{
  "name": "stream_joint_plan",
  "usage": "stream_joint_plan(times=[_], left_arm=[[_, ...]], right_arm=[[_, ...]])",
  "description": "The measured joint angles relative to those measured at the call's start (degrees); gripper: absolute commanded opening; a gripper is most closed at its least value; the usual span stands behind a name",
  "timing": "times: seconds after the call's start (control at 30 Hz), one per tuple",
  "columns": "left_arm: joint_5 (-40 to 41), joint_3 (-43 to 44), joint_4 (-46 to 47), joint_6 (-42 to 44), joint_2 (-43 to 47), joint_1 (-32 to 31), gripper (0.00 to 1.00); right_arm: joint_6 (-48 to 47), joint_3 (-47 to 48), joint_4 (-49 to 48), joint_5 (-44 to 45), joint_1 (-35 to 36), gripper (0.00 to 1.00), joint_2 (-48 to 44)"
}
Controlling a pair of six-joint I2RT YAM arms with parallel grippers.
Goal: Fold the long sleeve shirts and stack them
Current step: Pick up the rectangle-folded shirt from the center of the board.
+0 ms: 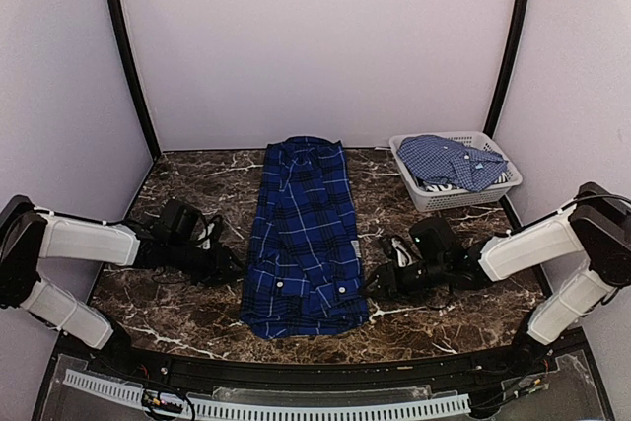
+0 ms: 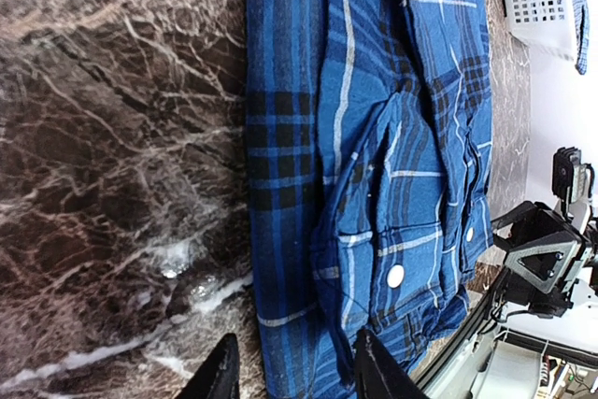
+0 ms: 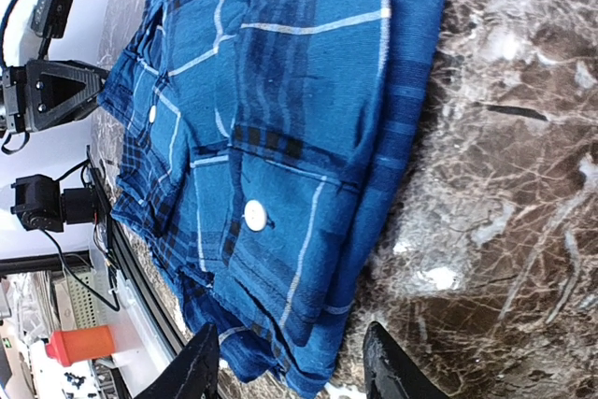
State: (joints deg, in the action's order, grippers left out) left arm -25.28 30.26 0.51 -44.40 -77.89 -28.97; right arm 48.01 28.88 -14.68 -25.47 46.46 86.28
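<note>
Dark blue plaid cloth shirt point(image 1: 304, 244) lies folded long. Left fingers point(image 2: 222, 376) and right fingers point(image 3: 198, 369) sit open at its near corners, holding nothing. Next, probably: pinch both corners and fold it over.

The left arm point(image 1: 89, 242) and the right arm point(image 1: 532, 244) are built alike: smooth white tubular links between bulky, rounded black joints, with thin black cables point(image 1: 79, 217) running along the white shells. Each ends in a blocky black wrist carrying a black gripper, the left gripper point(image 1: 229, 265) and the right gripper point(image 1: 377, 284). Their fingers point(image 3: 198, 369) are matte black and taper to narrow tips.
</note>
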Motion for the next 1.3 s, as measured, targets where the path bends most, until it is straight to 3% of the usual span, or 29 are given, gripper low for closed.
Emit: stream_joint_plan(times=[0.37,0.73,0.93,1.2,1.3], left_arm=[[-3.9,-0.1,2.5,-0.1,-5.2,-1.0,0.44],[-3.4,1.6,2.9,0.0,-7.6,-4.7,0.40],[-3.4,2.1,3.7,-0.8,-9.0,-5.7,0.29],[-3.8,2.2,4.1,-2.1,-10.2,-6.3,0.06],[-4.2,1.7,4.2,-2.4,-10.3,-6.7,0.01]], right_arm=[[1.5,-0.6,-3.6,-0.1,-0.2,0.49,2.8],[2.2,-0.6,-7.9,-0.9,-0.2,0.43,5.2],[2.9,-0.7,-9.7,-1.7,-0.2,0.34,6.6],[3.9,-0.7,-9.8,-2.1,-0.2,0.04,7.3],[4.0,-0.7,-9.8,-2.3,-0.1,0.00,7.3]])
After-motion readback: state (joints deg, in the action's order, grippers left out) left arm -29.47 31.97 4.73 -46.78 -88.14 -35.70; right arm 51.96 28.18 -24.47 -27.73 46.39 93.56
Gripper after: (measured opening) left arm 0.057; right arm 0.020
